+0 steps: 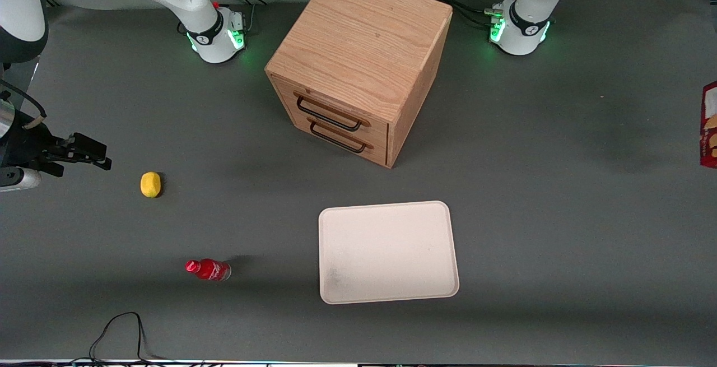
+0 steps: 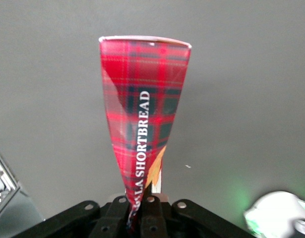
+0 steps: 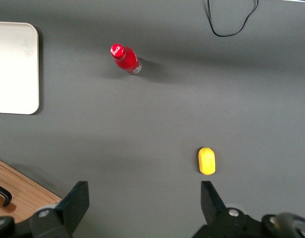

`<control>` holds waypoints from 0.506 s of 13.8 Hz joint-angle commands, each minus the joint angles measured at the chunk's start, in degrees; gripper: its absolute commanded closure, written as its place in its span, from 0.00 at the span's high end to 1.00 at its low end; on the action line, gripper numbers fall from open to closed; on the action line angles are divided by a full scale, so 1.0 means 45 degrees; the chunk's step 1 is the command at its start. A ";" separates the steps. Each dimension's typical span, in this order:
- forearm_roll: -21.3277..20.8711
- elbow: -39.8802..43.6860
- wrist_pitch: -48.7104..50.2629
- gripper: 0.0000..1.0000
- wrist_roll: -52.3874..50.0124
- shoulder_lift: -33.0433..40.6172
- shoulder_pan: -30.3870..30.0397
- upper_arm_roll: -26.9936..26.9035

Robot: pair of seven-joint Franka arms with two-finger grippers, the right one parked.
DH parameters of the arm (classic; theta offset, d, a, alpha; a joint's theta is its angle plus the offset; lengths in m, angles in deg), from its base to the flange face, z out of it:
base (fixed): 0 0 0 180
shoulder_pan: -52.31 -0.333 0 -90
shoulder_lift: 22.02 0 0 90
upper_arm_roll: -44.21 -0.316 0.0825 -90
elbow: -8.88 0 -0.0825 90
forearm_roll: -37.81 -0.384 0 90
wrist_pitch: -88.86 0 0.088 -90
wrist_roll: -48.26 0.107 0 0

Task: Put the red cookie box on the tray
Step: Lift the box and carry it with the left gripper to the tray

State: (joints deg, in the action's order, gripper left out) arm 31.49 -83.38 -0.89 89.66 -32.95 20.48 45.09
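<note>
The red cookie box (image 2: 144, 106), a tartan carton printed "SHORTBREAD", sticks straight out from my left gripper (image 2: 137, 207), whose fingers are shut on its near end. In the front view only a strip of the red cookie box (image 1: 709, 126) shows at the frame's edge, toward the working arm's end of the table; the gripper itself is out of that view. I cannot tell whether the box touches the table. The cream-white tray (image 1: 386, 252) lies bare, nearer the front camera than the cabinet, well apart from the box. The tray's (image 3: 13, 69) corner also shows in the right wrist view.
A wooden drawer cabinet (image 1: 358, 64) stands mid-table, both drawers closed. A yellow lemon (image 1: 150, 184) and a small red bottle (image 1: 208, 269) sit toward the parked arm's end. A black cable (image 1: 120, 333) loops at the table's near edge.
</note>
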 commanded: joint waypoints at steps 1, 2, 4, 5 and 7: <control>-0.0179 0.3051 0.2769 0.00 -0.1148 -0.0150 0.0956 -0.0138; -0.0160 0.3660 0.3202 0.00 -0.1520 -0.0150 0.1269 -0.0138; -0.0082 0.4172 0.3731 0.00 -0.2222 -0.0189 0.1874 -0.0138; -0.0004 0.4173 0.3753 0.00 -0.2787 -0.0208 0.2129 -0.0138; 0.0075 0.4173 0.3753 0.00 -0.4113 -0.0267 0.2889 0.0075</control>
State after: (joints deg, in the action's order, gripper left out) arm 31.70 -67.02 14.30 76.85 -32.35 29.93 45.31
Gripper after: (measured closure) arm 0.965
